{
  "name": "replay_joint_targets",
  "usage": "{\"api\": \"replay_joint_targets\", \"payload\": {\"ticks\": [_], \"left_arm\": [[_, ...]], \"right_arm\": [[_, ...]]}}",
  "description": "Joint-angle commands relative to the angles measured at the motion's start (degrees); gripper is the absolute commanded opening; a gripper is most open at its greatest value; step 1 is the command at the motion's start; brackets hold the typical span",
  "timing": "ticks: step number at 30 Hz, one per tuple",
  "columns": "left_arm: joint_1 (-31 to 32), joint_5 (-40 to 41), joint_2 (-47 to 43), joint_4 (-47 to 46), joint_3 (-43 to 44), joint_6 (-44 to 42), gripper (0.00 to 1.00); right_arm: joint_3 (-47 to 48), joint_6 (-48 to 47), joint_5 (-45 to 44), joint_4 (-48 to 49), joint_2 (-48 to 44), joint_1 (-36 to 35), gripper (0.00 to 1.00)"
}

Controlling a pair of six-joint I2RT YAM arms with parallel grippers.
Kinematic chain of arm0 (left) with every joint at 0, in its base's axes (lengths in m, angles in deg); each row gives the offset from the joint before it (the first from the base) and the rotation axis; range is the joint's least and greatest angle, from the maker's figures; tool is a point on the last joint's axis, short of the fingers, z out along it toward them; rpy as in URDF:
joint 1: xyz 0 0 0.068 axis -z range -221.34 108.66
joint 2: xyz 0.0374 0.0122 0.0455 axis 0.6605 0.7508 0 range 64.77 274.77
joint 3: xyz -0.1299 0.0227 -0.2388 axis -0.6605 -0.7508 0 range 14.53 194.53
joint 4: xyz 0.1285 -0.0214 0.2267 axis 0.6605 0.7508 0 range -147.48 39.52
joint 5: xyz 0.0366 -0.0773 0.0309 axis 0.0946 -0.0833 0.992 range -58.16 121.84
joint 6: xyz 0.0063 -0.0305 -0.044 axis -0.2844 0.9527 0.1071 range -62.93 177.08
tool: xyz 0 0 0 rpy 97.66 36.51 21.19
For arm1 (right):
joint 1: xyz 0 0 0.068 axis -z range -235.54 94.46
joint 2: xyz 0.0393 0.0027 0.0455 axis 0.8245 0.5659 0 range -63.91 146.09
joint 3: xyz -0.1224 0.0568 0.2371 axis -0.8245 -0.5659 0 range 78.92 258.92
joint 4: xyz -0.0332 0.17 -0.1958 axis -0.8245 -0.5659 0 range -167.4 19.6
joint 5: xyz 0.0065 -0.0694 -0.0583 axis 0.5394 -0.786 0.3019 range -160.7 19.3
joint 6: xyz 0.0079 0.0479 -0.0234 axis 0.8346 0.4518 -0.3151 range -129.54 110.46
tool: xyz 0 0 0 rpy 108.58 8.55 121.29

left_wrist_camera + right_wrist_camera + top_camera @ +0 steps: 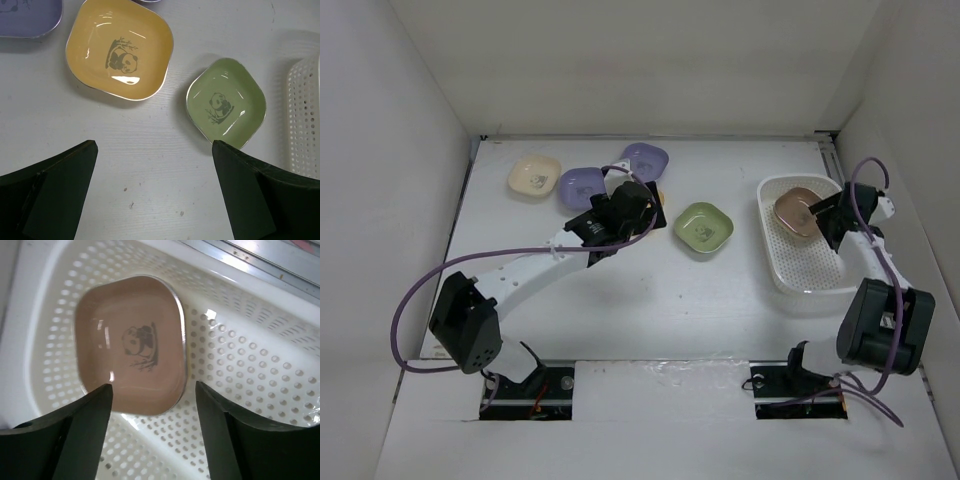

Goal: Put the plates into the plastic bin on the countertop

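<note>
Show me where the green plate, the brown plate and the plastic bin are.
green plate (226,102): left wrist view, middle of its well.
brown plate (131,342): right wrist view, middle of its well.
plastic bin (808,268): top external view, bare perforated floor, near end.

The left arm (520,270) reached from its base at 7 o'clock out toward 2 o'clock, raised and bent at the elbow, with the wrist tipped downward. The left jaws stood wide apart, dark fingers (55,195) at either side. The right arm (868,258) ran from 5 o'clock toward 12, the wrist bent toward 9 o'clock. The right jaws also stood apart, fingers (82,435) spread.
</note>
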State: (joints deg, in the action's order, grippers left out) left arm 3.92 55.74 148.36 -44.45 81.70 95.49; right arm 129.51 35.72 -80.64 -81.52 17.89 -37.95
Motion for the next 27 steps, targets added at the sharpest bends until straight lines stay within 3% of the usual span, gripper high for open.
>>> {"api": "replay_joint_targets", "payload": {"ticks": [1,2,4,10,13,16,21,27], "left_arm": [[-0.1,-0.1,-2.3,-1.3,-0.2,0.2,0.99],[-0.1,-0.1,-2.3,-1.3,-0.2,0.2,0.99],[-0.1,-0.1,-2.3,-1.3,-0.2,0.2,0.99],[-0.1,4.4,-2.8,2.5,0.3,3.8,0.99],[-1.4,4.9,-3.3,5.9,1.7,5.3,0.99],[-2.6,5.5,-4.0,7.5,2.3,6.1,0.99],[-3.2,6.0,-7.7,9.2,2.3,6.1,0.99],[-3.2,7.7,-13.3,11.3,0.6,7.3,0.99]], "right_arm": [[2.6,-1.4,-2.0,2.2,-7.0,-1.9,0.73],[2.6,-1.9,-2.0,2.2,-8.7,-3.9,0.85],[2.6,-4.2,-3.3,1.6,-13.6,-7.4,0.88],[5.6,-9.4,-7.6,-3.7,-17.6,-27.3,0.86],[3.4,-6.5,-9.1,-5.1,-16.9,-34.1,0.86],[0.4,-3.5,-12.6,-0.4,-15.0,-40.9,0.85],[5.0,-1.7,-14.7,-2.1,-0.7,-43.4,0.84],[4.8,0.5,-13.9,-0.4,7.8,-44.7,0.84]]}}
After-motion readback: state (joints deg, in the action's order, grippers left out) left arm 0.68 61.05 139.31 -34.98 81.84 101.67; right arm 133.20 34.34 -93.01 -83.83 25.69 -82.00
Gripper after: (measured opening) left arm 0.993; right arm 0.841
